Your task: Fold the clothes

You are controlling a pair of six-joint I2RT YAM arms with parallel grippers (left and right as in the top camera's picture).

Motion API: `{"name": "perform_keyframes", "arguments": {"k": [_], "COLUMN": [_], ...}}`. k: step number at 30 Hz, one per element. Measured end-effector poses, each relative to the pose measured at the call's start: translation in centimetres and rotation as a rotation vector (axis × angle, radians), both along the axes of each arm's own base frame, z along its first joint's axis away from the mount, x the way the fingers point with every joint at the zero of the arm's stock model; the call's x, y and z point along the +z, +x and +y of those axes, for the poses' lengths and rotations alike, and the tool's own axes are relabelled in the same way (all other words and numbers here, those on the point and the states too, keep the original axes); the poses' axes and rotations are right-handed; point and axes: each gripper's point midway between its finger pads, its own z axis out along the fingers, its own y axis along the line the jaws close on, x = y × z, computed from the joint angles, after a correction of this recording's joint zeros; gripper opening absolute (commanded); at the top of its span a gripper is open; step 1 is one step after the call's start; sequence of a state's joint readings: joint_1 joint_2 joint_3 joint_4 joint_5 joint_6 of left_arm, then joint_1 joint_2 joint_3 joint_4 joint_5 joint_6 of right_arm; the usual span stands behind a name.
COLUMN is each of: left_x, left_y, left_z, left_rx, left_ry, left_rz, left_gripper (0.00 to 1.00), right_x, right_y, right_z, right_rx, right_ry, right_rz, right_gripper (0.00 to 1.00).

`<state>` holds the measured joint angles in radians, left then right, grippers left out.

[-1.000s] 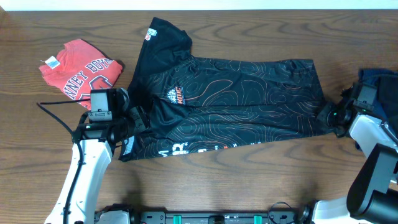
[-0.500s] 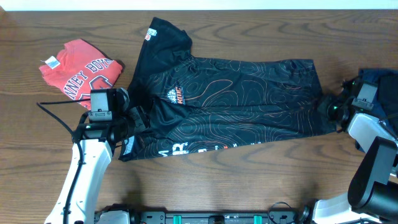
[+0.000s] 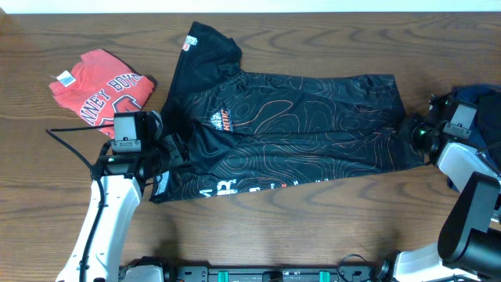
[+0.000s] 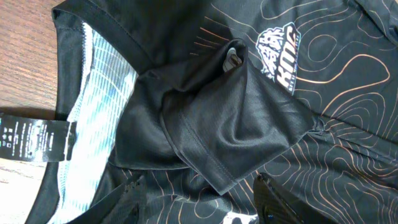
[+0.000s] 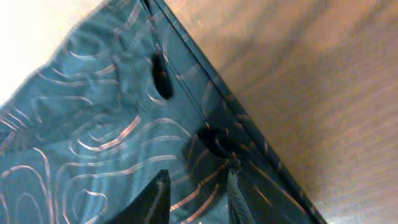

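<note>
Black T-shirt is lying spread sideways across the bench, one sleeve folded in, so a lengthwise fold seems to be getting set up. Left gripper is hanging half open over the collar end, holding nothing. Right gripper is standing narrowly open over the hem corner and probably needs to pinch it next.

Bare worktop lies open on the near side of both pincers, along the black T-shirt's lower edge. Beyond the left pincer, outward, the folded red T-shirt takes up room. Just behind the right pincer, a navy pile crowds the edge.
</note>
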<state>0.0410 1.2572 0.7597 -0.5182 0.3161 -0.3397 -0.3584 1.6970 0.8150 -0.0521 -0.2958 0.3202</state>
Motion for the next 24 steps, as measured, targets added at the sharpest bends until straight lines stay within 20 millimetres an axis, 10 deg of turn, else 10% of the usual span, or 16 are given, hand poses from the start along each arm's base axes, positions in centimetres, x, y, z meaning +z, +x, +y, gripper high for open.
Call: {"name": "perform_keyframes", "arguments": {"k": [9, 18, 24], "left_x": [0.0, 0.0, 0.0], "left_y": [0.0, 0.0, 0.0], "left_z": [0.0, 0.0, 0.0], "left_rx": [0.000, 0.000, 0.000], "left_ry": [0.000, 0.000, 0.000], "left_rz": [0.000, 0.000, 0.000], "left_gripper": [0.57, 0.57, 0.57], "right_x": [1.6, -2.6, -3.0], "right_y": [0.9, -7.1, -9.1], "right_z": [0.5, -1.4, -3.8], "right_rx": [0.031, -0.120, -0.195], "right_ry": [0.049, 0.010, -0.103], "right_rz": [-0.018, 0.368, 0.452], "right_gripper": [0.34, 0.37, 0.38]}}
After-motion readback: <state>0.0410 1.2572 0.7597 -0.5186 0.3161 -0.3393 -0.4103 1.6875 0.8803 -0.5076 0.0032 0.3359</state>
